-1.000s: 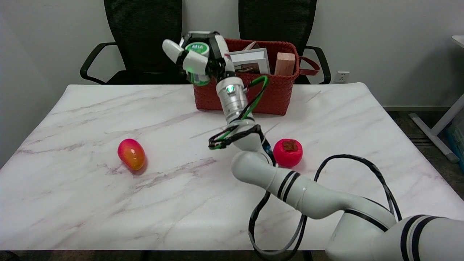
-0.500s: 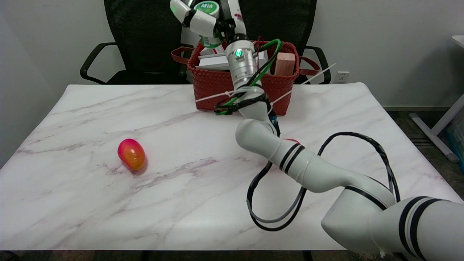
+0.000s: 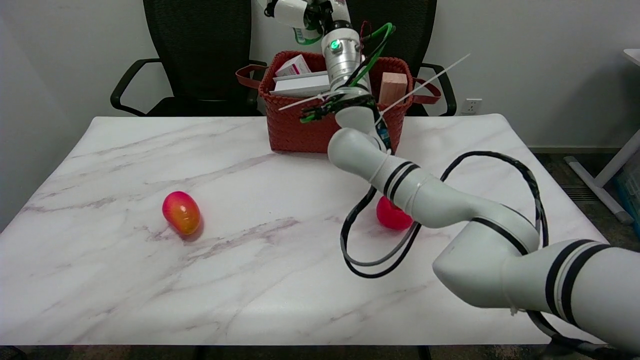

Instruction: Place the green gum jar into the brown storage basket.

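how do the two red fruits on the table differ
The mango-shaped fruit lies on the table's left part, in full view; the round red fruit lies to the right, half hidden behind the right arm and its cable. The mango-shaped fruit is oval, fading from red to orange-yellow; the round red fruit is plain red. Both rest on the marble table, outside the basket.

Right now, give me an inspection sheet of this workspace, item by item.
Surface: white marble-look table, no spills seen.
Job's things: green gum jar mostly hidden at the top edge, above the basket, which stands at the far side.
Clutter: mango at left; red fruit partly behind the arm; boxes and wooden block in the basket.
Hand: right hand cut off by the frame, holding the jar.
Cables: black loop hanging off the arm.
Surroundings: two black chairs, wall socket.
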